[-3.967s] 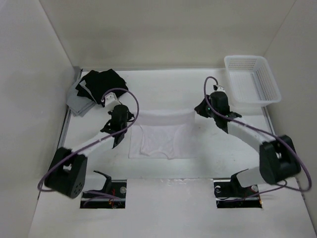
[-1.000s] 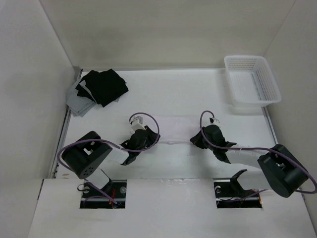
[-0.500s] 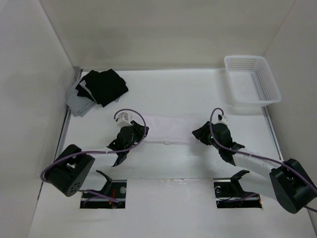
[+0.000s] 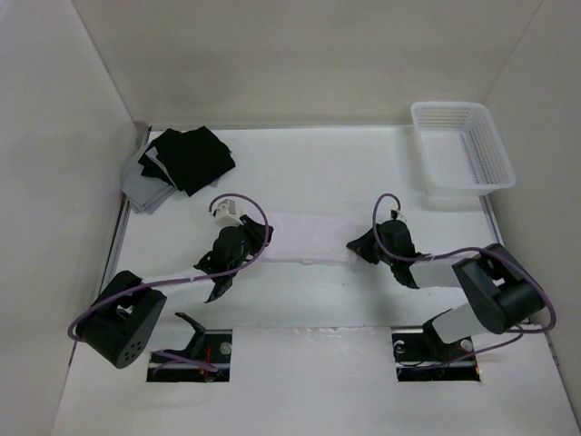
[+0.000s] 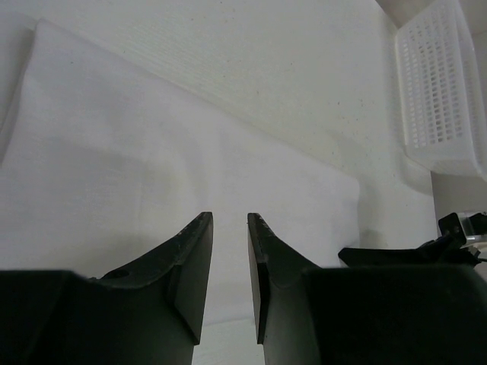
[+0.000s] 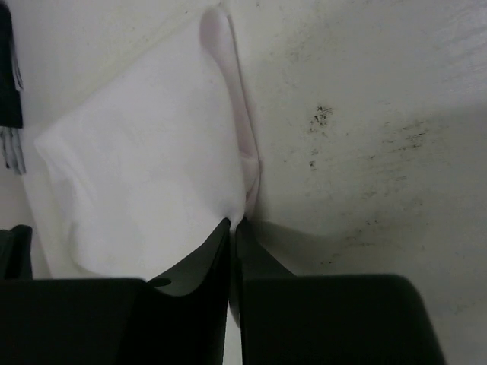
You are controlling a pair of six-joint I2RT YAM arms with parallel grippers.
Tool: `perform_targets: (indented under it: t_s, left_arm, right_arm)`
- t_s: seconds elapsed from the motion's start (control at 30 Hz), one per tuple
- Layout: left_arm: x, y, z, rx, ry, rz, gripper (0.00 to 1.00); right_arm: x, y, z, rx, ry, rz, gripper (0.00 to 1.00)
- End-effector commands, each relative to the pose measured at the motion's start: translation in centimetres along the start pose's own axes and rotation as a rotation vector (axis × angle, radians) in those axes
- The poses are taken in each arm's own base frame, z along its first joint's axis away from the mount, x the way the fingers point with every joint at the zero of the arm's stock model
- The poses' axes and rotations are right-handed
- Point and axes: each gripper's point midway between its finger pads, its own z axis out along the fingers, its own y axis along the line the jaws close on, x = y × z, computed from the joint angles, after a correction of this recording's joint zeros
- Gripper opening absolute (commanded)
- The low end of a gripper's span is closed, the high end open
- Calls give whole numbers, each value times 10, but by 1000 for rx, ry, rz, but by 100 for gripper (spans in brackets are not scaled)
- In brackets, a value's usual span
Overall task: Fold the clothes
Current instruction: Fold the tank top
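The shirt (image 4: 313, 238) lies in a folded band. The right gripper (image 6: 232, 222) pinches one end; the left gripper (image 5: 228, 217), slightly open and empty, probably stays so while the right folds its end over toward the left next.

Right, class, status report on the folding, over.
Left gripper open over white garment. Right gripper shut on its end. Garment a narrow strip. Black garments, basket aside.

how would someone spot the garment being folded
On the white table, look at the centre, between the left pincer and right pincer. The white garment lies there as a long flat strip, unlike the black garments and grey cloth heaped at the far left corner.
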Motion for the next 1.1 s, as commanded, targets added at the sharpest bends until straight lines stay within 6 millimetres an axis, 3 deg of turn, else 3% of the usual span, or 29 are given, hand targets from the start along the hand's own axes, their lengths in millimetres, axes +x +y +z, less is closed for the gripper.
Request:
perform_targets:
  t_s: [0.0, 0.17, 0.33, 0.47, 0.57, 0.8, 1.07]
  left_arm:
    - [-19, -27, 3, 71, -46, -2, 24]
    - [-13, -31, 3, 76, -32, 4, 24]
    - [-11, -39, 0, 93, -20, 7, 24]
    - [-10, -50, -3, 117, -16, 11, 24]
    - [-12, -59, -6, 142, -19, 8, 24]
    - [-29, -68, -17, 166, -52, 3, 25]
    - [-59, -49, -32, 128, -125, -18, 26]
  right_arm:
    - [-14, 17, -1, -96, -47, 80, 4]
    - [-37, 13, -25, -35, -153, 41, 0]
    - [-65, 11, -64, 12, -254, -47, 0]
    - [-90, 24, -93, 32, -316, -152, 1]
    - [-104, 42, -99, 53, -332, -241, 1]
    - [-77, 112, -73, 33, -231, -447, 1]
    - [2, 175, -22, 38, -46, -680, 3]
